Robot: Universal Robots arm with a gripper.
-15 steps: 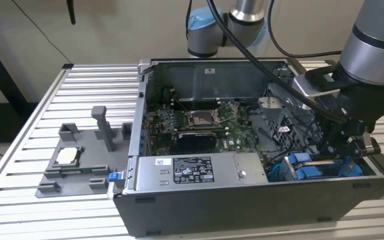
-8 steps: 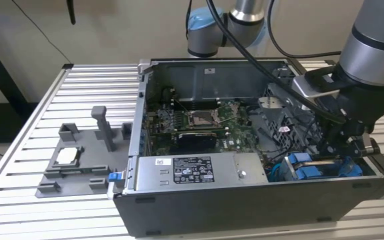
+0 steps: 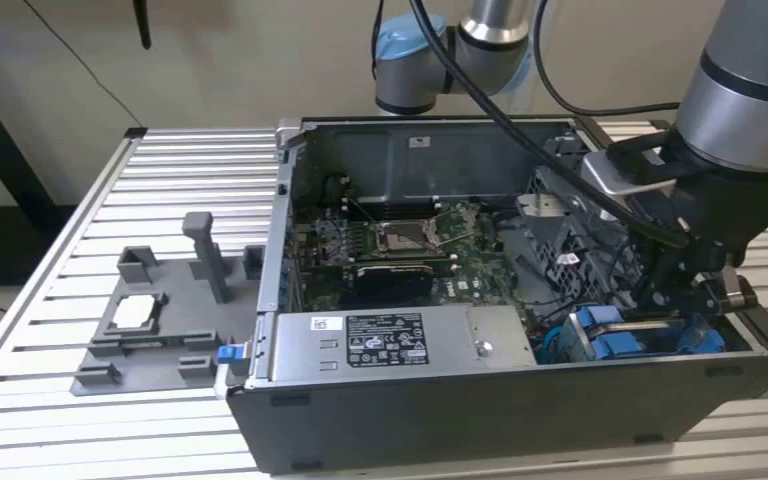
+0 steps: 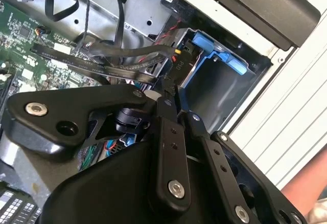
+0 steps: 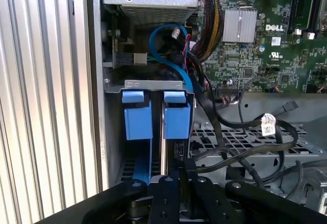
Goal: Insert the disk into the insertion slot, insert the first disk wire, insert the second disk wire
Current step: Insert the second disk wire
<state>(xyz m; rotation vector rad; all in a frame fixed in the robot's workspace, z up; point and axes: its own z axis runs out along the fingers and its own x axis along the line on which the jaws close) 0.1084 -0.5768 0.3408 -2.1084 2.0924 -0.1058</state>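
My gripper [image 3: 675,300] reaches down into the open computer case at its front corner, on the exterior view's right. The insertion slot [image 5: 153,85] is a grey metal bay there. Two blue caddy pieces [image 5: 138,121] stand side by side in it. The disk's face is hidden among them. In both wrist views the fingers [image 5: 168,183] lie close together. They are shut on the black connector of a disk wire [image 5: 177,150] just below one blue piece. That connector [image 4: 176,64] sits against the blue-edged bay [image 4: 217,58].
Black flat cables [image 4: 117,68] loop from the green motherboard [image 3: 404,235] across to the bay. A silver power-supply box [image 3: 384,340] lies along the case front. A grey fixture [image 3: 151,320] holding a small silver part sits on the slatted table [image 3: 184,170]. A person's arm [image 4: 306,188] shows beside the table.
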